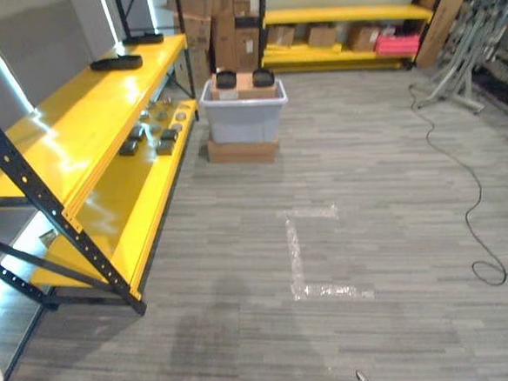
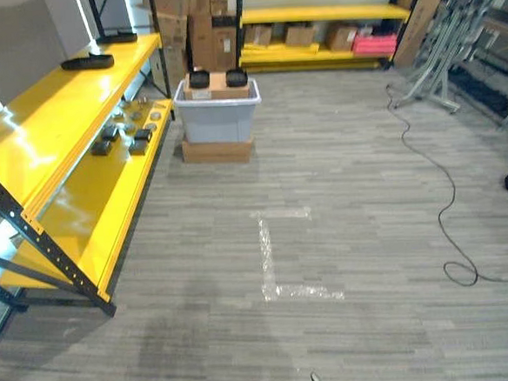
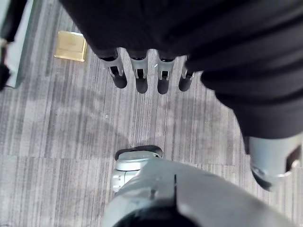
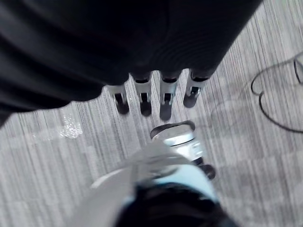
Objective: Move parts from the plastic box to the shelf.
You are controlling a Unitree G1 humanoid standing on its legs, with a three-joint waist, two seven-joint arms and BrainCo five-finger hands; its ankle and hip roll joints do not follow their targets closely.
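Parts, small dark blocks and grey discs (image 1: 156, 132), already lay on the lower board of the long yellow metal shelf (image 1: 76, 133) at my left. Just beside its far end stood the grey plastic box (image 1: 244, 117) on a flat cardboard carton (image 1: 242, 150), two black round pieces (image 1: 226, 77) and a brown carton sitting on top. My left hand (image 3: 142, 75) and right hand (image 4: 156, 99) hung straight-fingered and empty above the grey carpet, well apart from the box. I judged that a careless reach could knock those top pieces off.

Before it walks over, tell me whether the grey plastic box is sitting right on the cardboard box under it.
Touching. The left eye view shows the plastic box resting directly on the flat cardboard box, with no gap between them.
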